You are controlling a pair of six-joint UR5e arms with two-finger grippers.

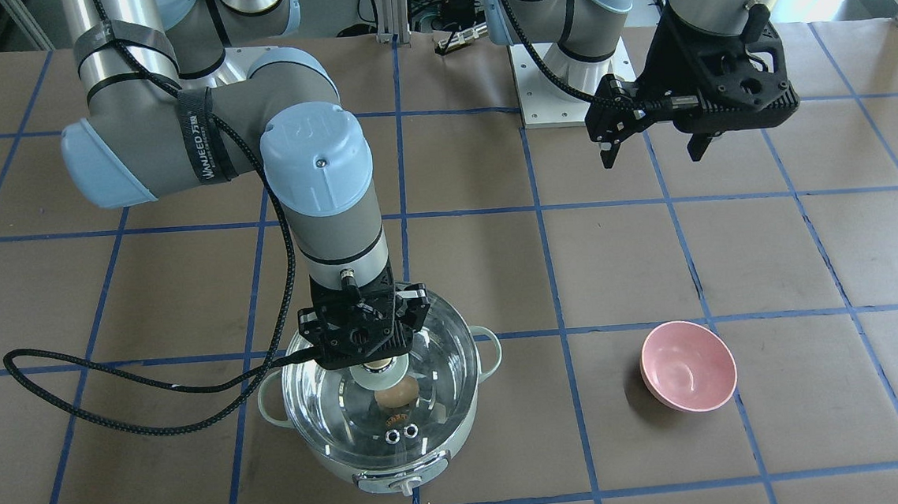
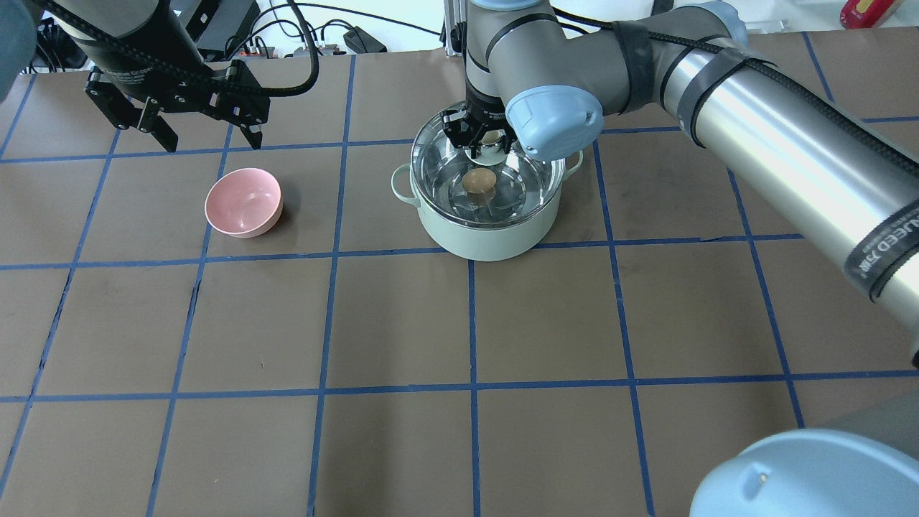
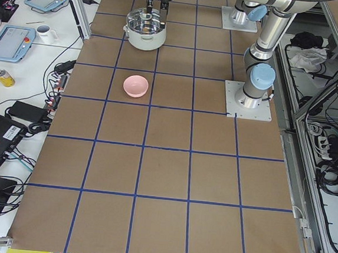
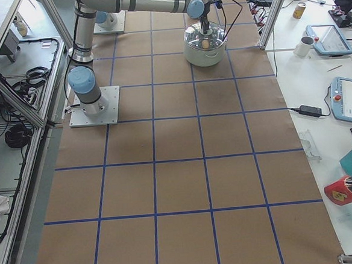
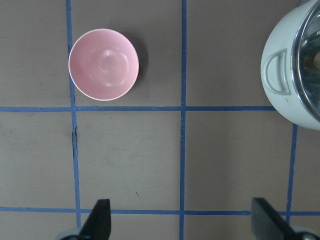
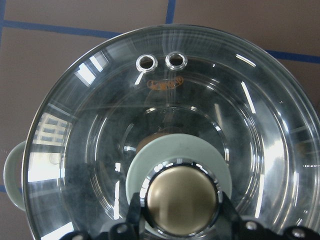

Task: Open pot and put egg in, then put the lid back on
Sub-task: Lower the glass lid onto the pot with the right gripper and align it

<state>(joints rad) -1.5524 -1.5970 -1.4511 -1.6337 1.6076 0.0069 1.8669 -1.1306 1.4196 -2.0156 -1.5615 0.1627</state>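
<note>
Glass covers the round mint-green electric pot: you can see the large clear lid over its rim, though not whether it sits fully down. The right gripper stands upright above it, its two fingers closed against the sides of the lid's beige knob. Through the glass, the small tan-brown egg lies on the pot's steel bottom. Your left gripper hangs well apart, fingers spread wide and holding nothing, above the brown paper-covered table near the small pink bowl.
</note>
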